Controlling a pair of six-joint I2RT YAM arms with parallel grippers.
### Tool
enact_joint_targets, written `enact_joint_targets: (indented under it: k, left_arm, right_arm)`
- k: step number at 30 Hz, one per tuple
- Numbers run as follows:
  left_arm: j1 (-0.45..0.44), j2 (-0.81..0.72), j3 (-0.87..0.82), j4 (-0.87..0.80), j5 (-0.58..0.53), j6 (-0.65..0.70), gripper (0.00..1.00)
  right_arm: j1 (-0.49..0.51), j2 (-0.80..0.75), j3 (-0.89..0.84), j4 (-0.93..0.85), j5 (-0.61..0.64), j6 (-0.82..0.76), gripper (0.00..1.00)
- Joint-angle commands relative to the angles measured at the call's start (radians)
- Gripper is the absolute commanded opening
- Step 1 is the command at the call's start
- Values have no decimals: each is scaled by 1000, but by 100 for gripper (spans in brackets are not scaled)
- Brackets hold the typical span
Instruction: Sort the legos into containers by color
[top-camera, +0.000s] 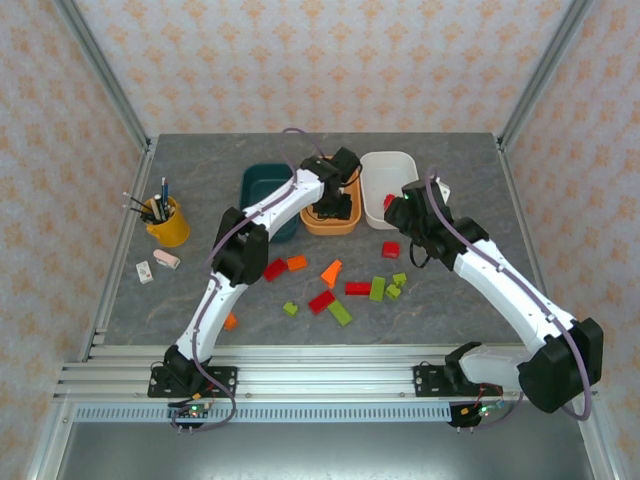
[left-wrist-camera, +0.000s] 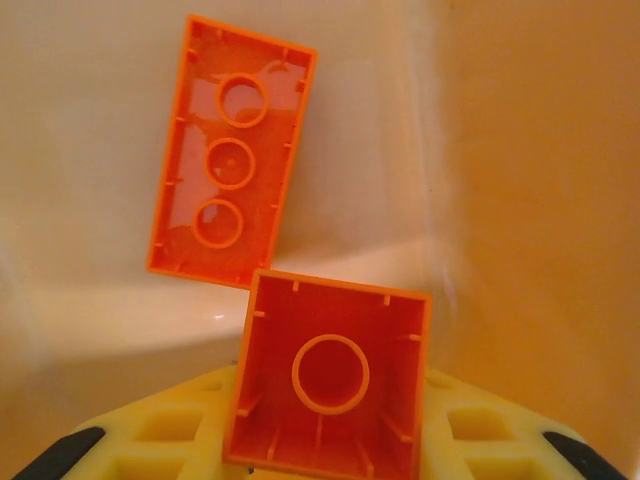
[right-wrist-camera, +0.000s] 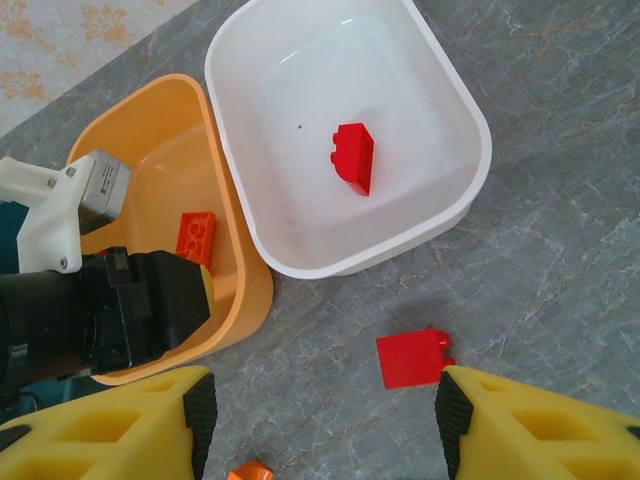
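My left gripper (top-camera: 335, 205) is down inside the orange tub (top-camera: 312, 222), shut on a square orange lego (left-wrist-camera: 330, 375) whose hollow underside faces the camera. An oblong orange lego (left-wrist-camera: 232, 150) lies upside down on the tub floor beyond it. The right gripper (right-wrist-camera: 325, 400) hovers open over the table in front of the white tub (right-wrist-camera: 455, 205), which holds one red lego (right-wrist-camera: 353, 157). A flat red lego (right-wrist-camera: 413, 358) lies just inside its right finger. The dark teal tub (top-camera: 262, 185) stands to the left. Several red, orange and lime green legos (top-camera: 340, 290) are scattered mid-table.
A yellow cup with pens (top-camera: 167, 222) and two small white items (top-camera: 157, 265) sit at the left. One orange lego (top-camera: 231, 321) lies near the left arm's lower link. The three tubs touch in a row at the back.
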Motion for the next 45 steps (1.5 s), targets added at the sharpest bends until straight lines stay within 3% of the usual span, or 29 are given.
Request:
enact_joint_targets:
  k: [1,3,5,10,16,21,34,41,45]
  left_arm:
    - [5,17,38,-9,50,-20,38]
    - [6,14,38,-12,53,-21,41]
    - [8,5,38,-17,54,-23,51]
    - [13,-44,38,-30,42,-23,63]
    - [11,-164,9,-28,6,-40,69]
    - [6,-368,-197,57,-19,-72,72]
    - [-4,-956,-920,374,45,-263,81]
    - [-11,-1115,-1081,421,65,-318,82]
    - [-26,-1149,-1080,421,59,-327,82]
  right_arm:
    - [-5,-15,-30,-62,17,26,62]
    - [-5,-2,-45,-74,23,30,62]
    - [-6,19,-66,-83,25,21,62]
    - [-33,157,-29,-158,-69,-92,73]
    - [-40,342,35,-155,-134,-245,80]
    - [-46,472,93,-131,-153,-269,79]
    - [-75,623,145,-96,-154,-292,55]
    - [-74,621,149,-90,-166,-290,38]
    - [-71,491,142,-118,-135,-275,34]
